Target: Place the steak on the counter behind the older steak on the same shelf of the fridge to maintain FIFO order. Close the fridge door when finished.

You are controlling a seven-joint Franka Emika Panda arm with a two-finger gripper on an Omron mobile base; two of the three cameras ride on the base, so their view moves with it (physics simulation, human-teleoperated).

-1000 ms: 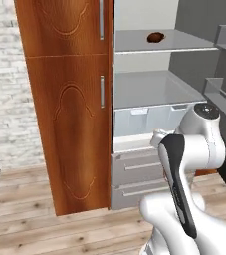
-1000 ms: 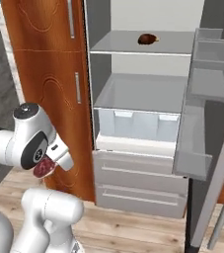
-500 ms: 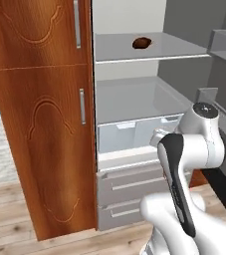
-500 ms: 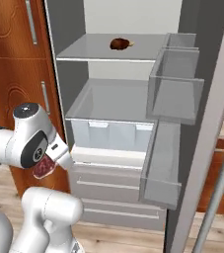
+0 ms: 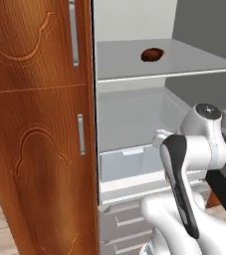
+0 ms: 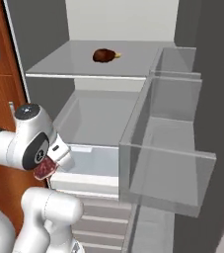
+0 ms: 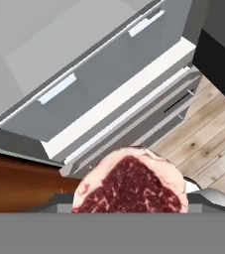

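- The fridge (image 6: 118,29) stands wide open, with its door (image 6: 182,148) swung out to the right so the moulded bins on its inner face show.
- The older steak (image 5: 152,54), the dark brown-red one, lies on the upper shelf (image 5: 184,62), roughly mid-shelf and a bit back from the pale front edge. The right base view has it too (image 6: 103,55), toward the back half of the shelf (image 6: 59,64).
- The gripper (image 6: 47,168) hangs low in front of the fridge, about level with the clear crisper bin (image 5: 129,162) and well below that shelf.
- It's got the steak (image 7: 131,188), the bright red marbled one, pinched at its tip; the meat covers the fingers in the hand view, so how wide they sit I can't tell, but they're clamped on it. From the right base view the steak (image 6: 44,169) pokes out under the wrist.
- Below the bin are the grey drawers (image 7: 148,119), and wood floor (image 7: 208,149) beyond them.
- A brown wooden cabinet (image 5: 35,124) stands just left of the fridge.
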